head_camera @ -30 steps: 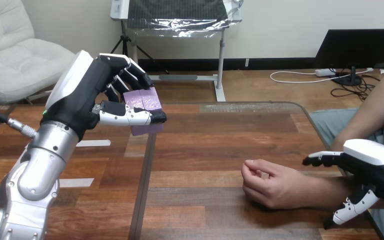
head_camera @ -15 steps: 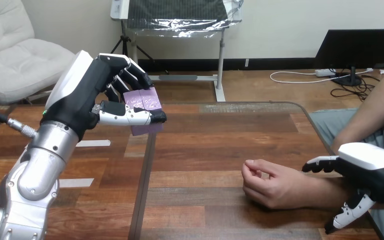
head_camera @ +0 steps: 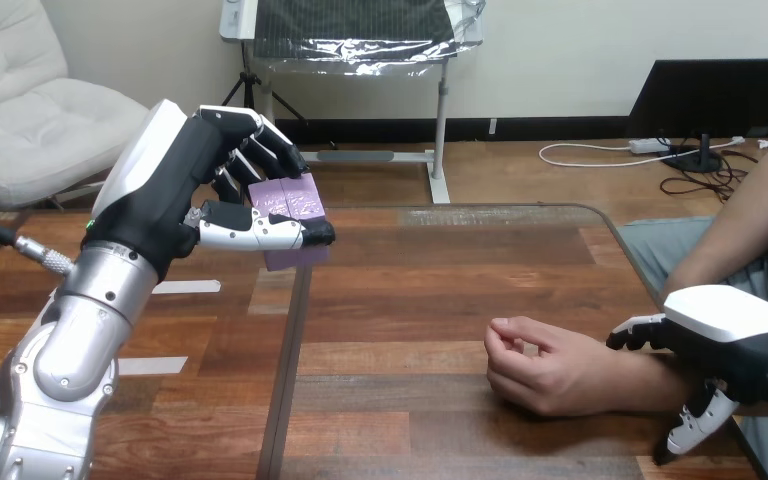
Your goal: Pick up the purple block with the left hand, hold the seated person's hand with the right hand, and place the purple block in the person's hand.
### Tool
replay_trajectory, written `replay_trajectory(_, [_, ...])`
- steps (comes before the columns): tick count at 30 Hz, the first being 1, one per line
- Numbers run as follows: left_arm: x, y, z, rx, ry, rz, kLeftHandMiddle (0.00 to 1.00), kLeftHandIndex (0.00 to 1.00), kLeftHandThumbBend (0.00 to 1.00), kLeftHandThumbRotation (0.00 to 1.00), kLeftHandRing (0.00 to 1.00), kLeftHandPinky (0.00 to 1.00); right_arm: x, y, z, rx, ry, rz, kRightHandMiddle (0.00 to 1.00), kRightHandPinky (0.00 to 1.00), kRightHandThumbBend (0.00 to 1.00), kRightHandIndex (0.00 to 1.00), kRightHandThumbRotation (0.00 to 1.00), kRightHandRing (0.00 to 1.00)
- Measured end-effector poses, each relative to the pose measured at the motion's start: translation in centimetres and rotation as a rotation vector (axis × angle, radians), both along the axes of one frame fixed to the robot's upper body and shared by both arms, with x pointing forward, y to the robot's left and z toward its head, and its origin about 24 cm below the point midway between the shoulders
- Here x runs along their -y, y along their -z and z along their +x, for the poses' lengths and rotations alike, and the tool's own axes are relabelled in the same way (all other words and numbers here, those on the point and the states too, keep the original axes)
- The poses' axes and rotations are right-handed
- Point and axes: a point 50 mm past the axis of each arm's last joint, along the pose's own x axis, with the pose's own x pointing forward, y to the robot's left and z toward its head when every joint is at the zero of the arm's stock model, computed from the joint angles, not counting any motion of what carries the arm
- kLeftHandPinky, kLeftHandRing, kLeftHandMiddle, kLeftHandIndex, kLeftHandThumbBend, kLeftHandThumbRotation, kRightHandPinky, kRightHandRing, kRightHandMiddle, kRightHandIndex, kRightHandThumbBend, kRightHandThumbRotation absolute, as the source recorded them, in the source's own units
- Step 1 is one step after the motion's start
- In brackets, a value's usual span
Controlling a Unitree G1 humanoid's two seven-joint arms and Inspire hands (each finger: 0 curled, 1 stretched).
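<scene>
My left hand (head_camera: 175, 195) is raised above the table's left part, its fingers and thumb curled round the purple block (head_camera: 288, 207), which hangs clear of the tabletop. The person's hand (head_camera: 545, 365) rests on the table at the right, loosely curled, with the forearm running off to the right. My right hand (head_camera: 725, 345) hovers over the person's wrist at the right edge. Its fingers are spread above the wrist and its thumb points down on the near side. The fingers and thumb are not closed round the wrist.
The wooden table (head_camera: 410, 300) has a rounded far right corner and a seam running down its left part. Two strips of white tape (head_camera: 185, 287) lie on the wood beneath my left forearm.
My right hand has slid slightly left and down over the person's wrist, its thumb lowering. The left hand and the purple block have stayed put.
</scene>
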Motion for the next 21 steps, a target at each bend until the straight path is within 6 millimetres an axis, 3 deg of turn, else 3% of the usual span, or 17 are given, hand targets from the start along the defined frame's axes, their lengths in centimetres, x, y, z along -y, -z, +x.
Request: replay_trajectory(21, [0.0,-0.1,0.0,0.008,0.011,-0.017,0.42,0.45,0.6,0.0,0.34,0.27,-0.5,0.8,1.3,0.008,0.016,-0.037,0.79,0.64,0.78,0.8,0.21,0.78])
